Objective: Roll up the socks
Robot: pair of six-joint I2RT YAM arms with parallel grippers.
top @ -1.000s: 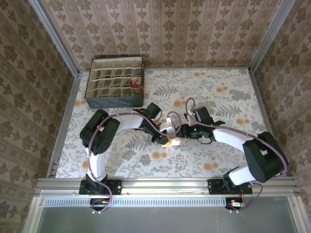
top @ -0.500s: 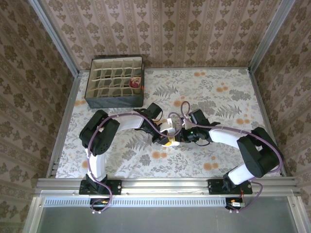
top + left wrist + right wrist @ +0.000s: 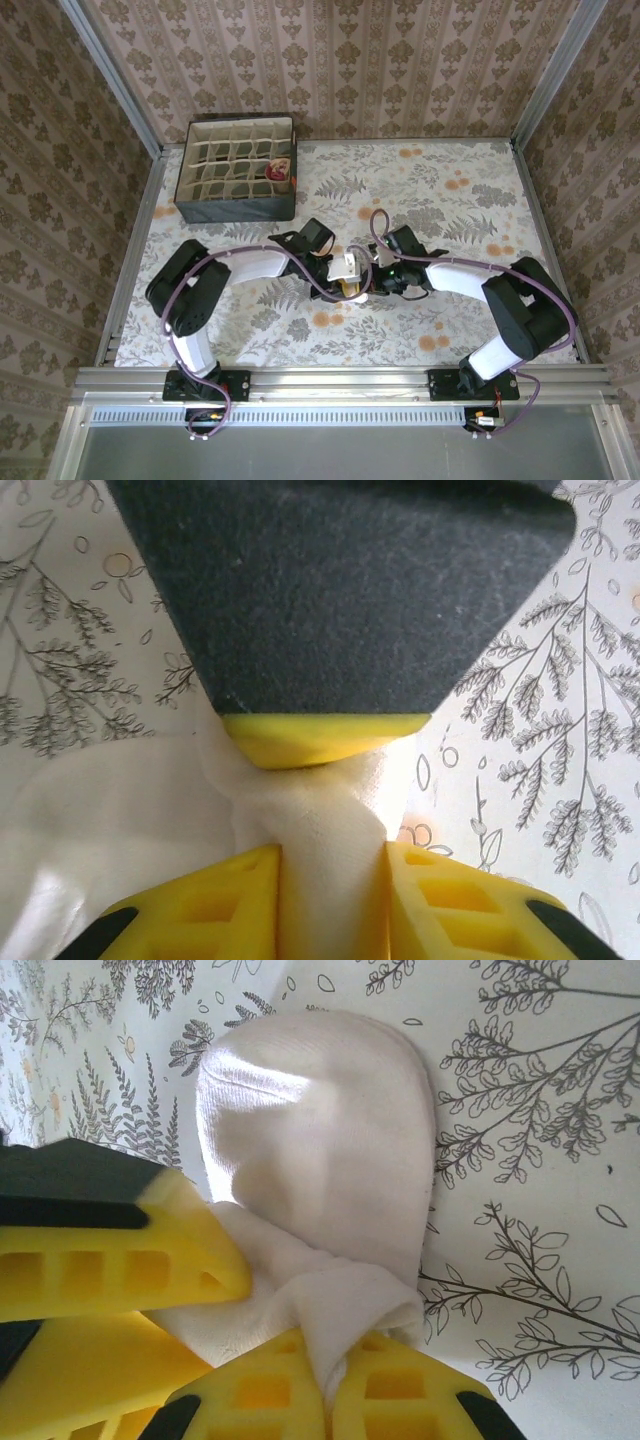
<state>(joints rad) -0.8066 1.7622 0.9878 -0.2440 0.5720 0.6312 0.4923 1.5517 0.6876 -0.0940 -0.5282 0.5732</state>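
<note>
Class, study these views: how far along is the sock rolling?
Done: a reddish bundle sits in one cell of the box, possibly a rolled sock. In hand: the white sock is bunched at one end, pinched in the right gripper jaws and lying between the left gripper jaws. Left: its toe end lies flat, unrolled, and it is not yet boxed.

The cream knitted cloth sock (image 3: 320,1130) looks soft and matt, its surface finely ribbed. The right gripper (image 3: 325,1355) and the left gripper (image 3: 330,875) both have smooth moulded yellow plastic fingers (image 3: 400,1395) with a faint sheen, while the dark block with a yellow tip (image 3: 340,580) is grainy, felt-like and matt. The desk (image 3: 460,200) carries a smooth matt covering printed with ferns, edged by a brushed silver metal rail (image 3: 340,378)
</note>
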